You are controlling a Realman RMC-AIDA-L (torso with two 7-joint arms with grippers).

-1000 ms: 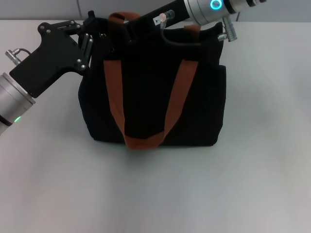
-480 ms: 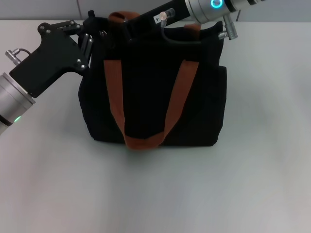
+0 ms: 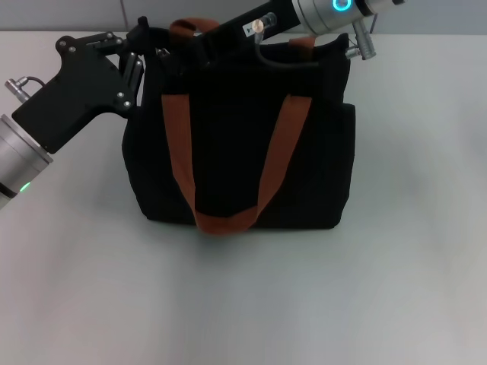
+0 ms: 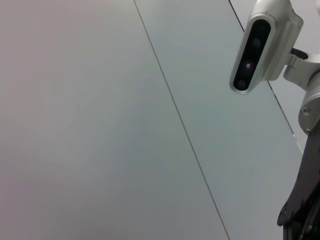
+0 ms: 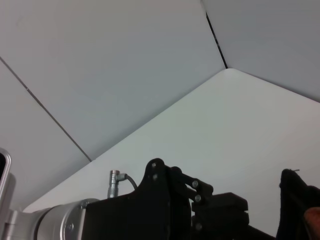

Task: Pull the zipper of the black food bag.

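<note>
The black food bag stands upright in the middle of the white table, with its rust-orange strap hanging down the front face. My left gripper is at the bag's top left corner, up against the fabric. From the right, my right arm reaches across the bag's top, and its gripper sits low over the opening near the left end. The zipper cannot be made out among the black parts there. In the right wrist view the left gripper lies close to the bag's edge.
Grey wall panels rise behind the table. The left wrist view shows only that wall and the right arm's silver wrist camera. Bare tabletop stretches in front of the bag and to both sides of it.
The right arm has shifted slightly toward the right along the bag's top. My left gripper has stayed still at the corner. The bag stays in place.
</note>
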